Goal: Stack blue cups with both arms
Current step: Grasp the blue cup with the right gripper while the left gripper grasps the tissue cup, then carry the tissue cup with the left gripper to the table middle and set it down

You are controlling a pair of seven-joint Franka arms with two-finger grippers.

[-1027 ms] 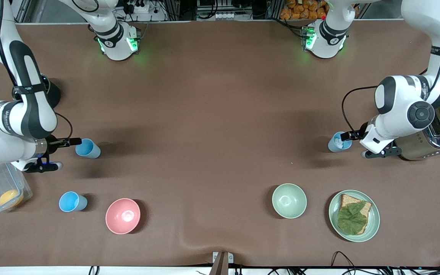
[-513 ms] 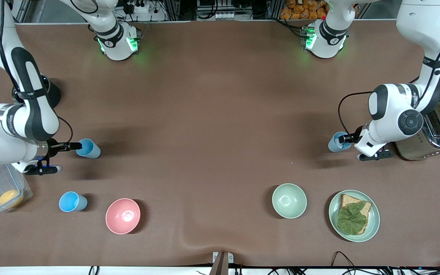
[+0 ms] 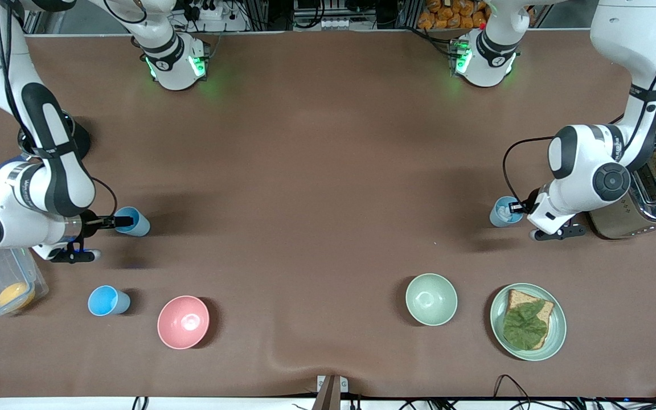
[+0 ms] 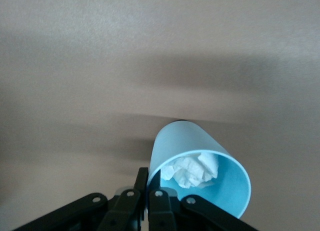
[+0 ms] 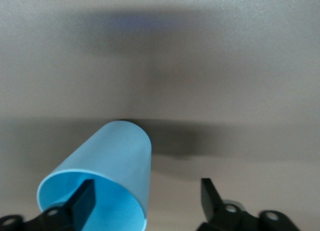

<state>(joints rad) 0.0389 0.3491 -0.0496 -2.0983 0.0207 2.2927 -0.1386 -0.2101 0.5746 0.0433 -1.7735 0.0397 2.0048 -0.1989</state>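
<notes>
While the left pincer (image 4: 150, 203) clamps the pale cup (image 4: 200, 178) rim beside the toaster (image 3: 641, 208), the right pincer (image 5: 145, 198) straddles the sky-blue cup (image 5: 100, 186) rim, apart. Both look light, thin-walled; pinch rims gently.

You see three blue cups upright on the table. Pale cup (image 3: 503, 212) (image 4: 200, 176), toward the left arm's end, holds crumpled white paper. Bright cup (image 3: 132, 221) (image 5: 102, 178) stands toward the right arm's end. Second bright cup (image 3: 107, 300) stands nearer the front camera, empty.
</notes>
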